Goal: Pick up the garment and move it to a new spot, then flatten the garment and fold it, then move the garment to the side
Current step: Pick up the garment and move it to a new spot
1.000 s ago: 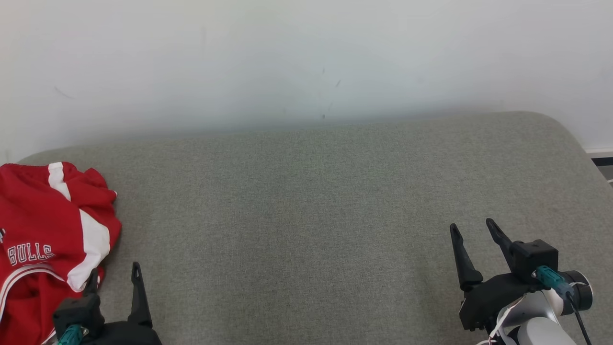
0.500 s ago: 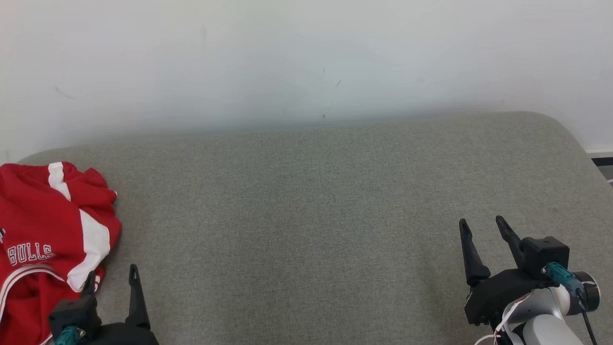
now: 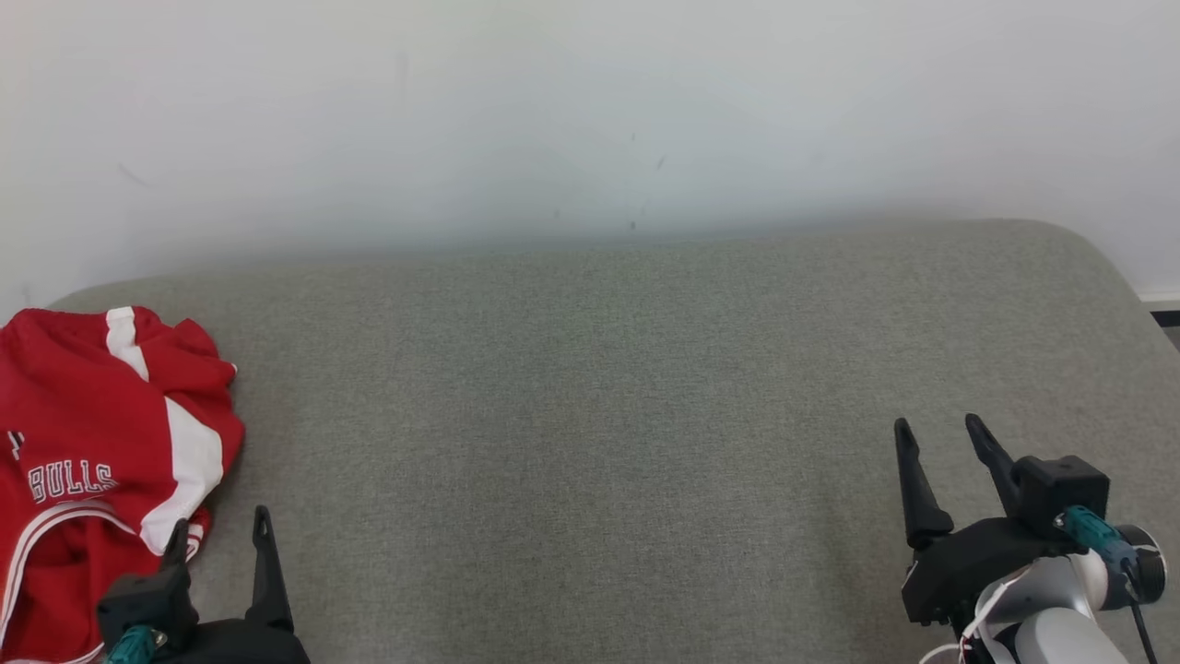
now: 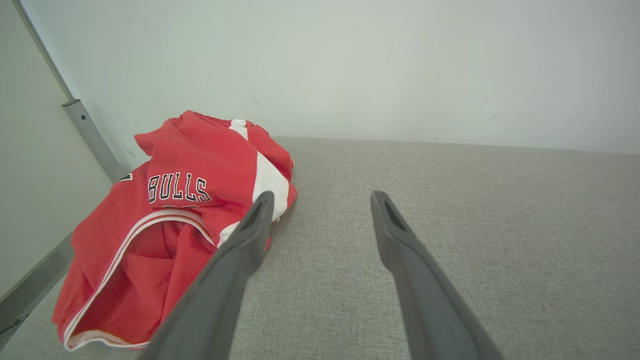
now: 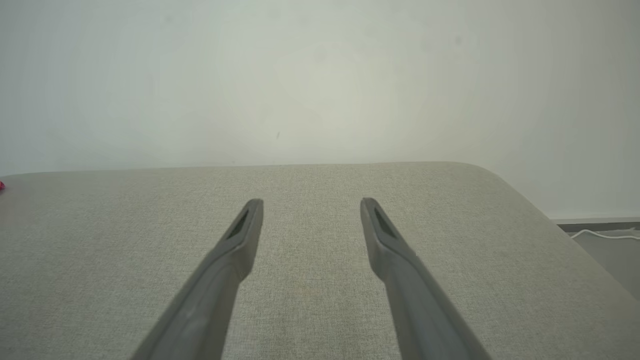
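The red Bulls jersey (image 3: pixel 74 415) ran off the head view's left edge. In the left wrist view, one finger (image 4: pixel 240 255) of the left end effector (image 4: pixel 322 196) covered its hem, and a fold hid its number.

Crumpled in a loose heap, a red jersey (image 3: pixel 83 461) with white side panels and white-trimmed edging lies at the far left end of the grey fabric-covered table (image 3: pixel 590 415). On my head view I read "BULLS" in white letters facing up; a trimmed opening gapes at its near side.
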Controlling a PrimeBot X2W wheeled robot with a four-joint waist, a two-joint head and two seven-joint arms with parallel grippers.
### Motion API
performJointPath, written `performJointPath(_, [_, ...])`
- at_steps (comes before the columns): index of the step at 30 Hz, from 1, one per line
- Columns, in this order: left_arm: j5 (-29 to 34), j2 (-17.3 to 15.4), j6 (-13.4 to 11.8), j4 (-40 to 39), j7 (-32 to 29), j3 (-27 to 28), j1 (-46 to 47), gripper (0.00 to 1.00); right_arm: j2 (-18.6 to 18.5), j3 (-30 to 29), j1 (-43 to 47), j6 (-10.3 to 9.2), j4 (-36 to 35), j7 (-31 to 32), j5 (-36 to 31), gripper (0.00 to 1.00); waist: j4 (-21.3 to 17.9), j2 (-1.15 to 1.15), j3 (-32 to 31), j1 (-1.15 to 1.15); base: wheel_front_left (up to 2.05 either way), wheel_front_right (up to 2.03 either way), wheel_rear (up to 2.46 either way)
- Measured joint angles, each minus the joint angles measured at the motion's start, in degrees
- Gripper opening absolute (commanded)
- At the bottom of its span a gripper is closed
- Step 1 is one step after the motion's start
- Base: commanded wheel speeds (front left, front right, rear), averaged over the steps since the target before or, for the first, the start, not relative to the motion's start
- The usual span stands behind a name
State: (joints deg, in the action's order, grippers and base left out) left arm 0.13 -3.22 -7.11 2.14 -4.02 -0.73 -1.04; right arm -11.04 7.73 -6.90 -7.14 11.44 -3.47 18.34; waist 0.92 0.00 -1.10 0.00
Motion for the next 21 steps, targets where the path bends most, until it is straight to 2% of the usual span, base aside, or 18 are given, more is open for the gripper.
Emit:
performJointPath(10, [0.12,0.20,0.00,-0.75,-0.55,-0.22,0.05,1.00,0.03,-0.57,1.27,0.00,-0.51,0.32,0.00,1.00,3.10,0.00,0.12,0.00,0.00,0.00,0.00])
performJointPath(21, [0.55,0.35,0.00,-1.10,-1.10,-0.18,0.07,1.00,0.32,-0.30,1.76,0.00,-0.67,0.45,0.01,1.00,9.17,0.00,-0.12,0.00,0.00,0.00,0.00])
